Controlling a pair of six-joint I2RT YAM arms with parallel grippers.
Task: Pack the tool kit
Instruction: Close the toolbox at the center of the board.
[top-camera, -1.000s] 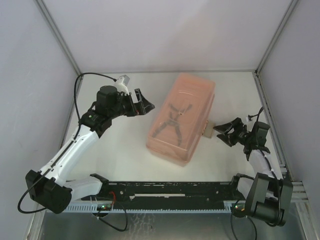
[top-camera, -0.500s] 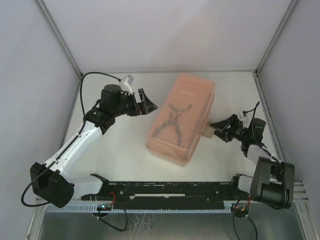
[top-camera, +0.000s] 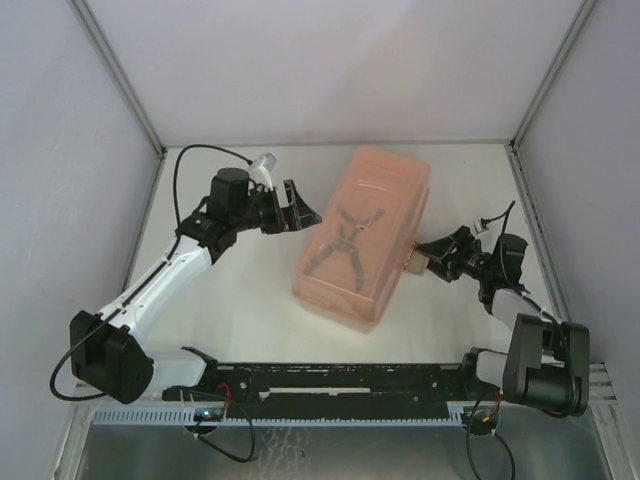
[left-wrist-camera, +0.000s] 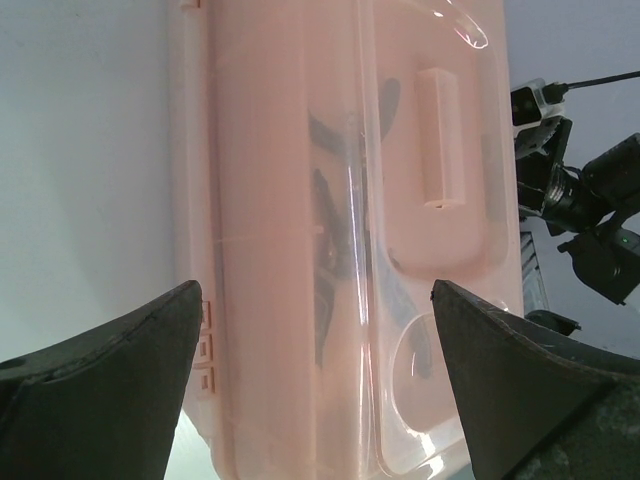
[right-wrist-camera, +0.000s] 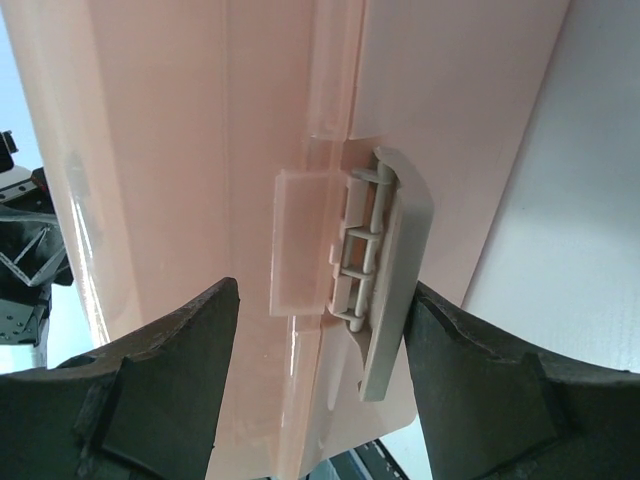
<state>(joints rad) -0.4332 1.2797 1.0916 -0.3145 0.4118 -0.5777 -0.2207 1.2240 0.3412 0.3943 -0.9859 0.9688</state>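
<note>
The salmon-pink toolbox (top-camera: 375, 190) lies closed in the middle of the table, and dark tools (top-camera: 345, 240) show through its translucent lid. My left gripper (top-camera: 304, 212) stands open just off the box's left long side. In the left wrist view the box (left-wrist-camera: 260, 200) and its lid handle (left-wrist-camera: 440, 140) fill the space ahead of the open left gripper (left-wrist-camera: 315, 290). My right gripper (top-camera: 424, 258) is open at the box's right side. The grey latch (right-wrist-camera: 392, 270) lies between the fingers of the right gripper (right-wrist-camera: 322, 300), close against the right finger (right-wrist-camera: 470, 380).
A black rail (top-camera: 340, 378) runs along the near table edge between the arm bases. Grey enclosure walls stand left, right and behind the box. The right arm (left-wrist-camera: 575, 195) shows beyond the box in the left wrist view.
The left gripper has moved right, closer to the box's side. The right gripper has moved in toward the box until its fingers straddle the latch.
</note>
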